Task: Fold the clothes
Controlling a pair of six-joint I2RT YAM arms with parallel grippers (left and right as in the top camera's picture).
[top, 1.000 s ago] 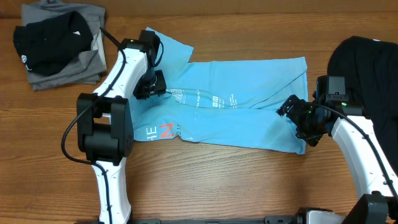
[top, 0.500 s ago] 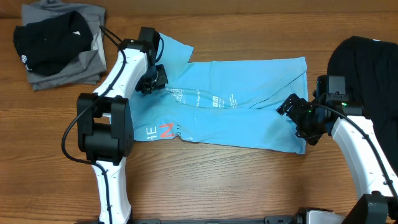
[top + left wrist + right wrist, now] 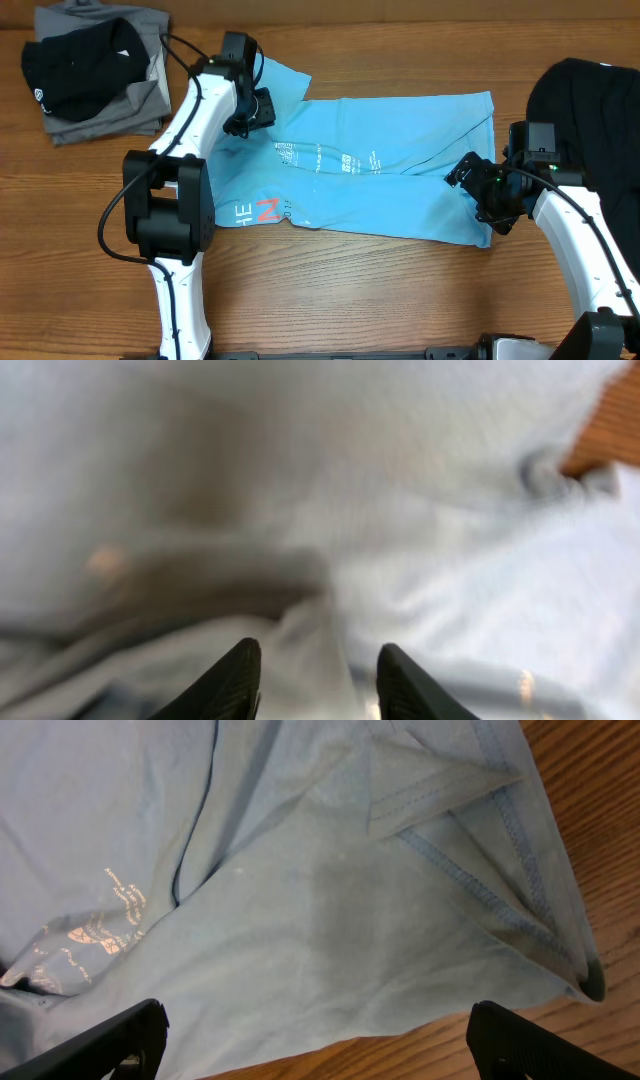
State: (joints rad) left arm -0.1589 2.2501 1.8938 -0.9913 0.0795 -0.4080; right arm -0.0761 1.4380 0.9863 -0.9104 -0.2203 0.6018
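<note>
Nearest, the right gripper (image 3: pixel 478 193) hangs over the blue shirt (image 3: pixel 400 190)'s right hem, jaws spread wide, holding nothing; the shirt lies mid-table (image 3: pixel 350 290), partly folded; farther back, the left gripper (image 3: pixel 252 108) sits at its sleeve, fingers slightly apart, any grip on cloth unclear; black shirt (image 3: pixel 590 100) far right; grey-and-black pile (image 3: pixel 100 80) far left.

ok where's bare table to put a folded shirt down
Bare wood: the front strip of the brown wooden table before the light-blue printed T-shirt, and the back strip beyond it. Crowded: the grey-and-black clothes pile far left, the plain black T-shirt far right.
</note>
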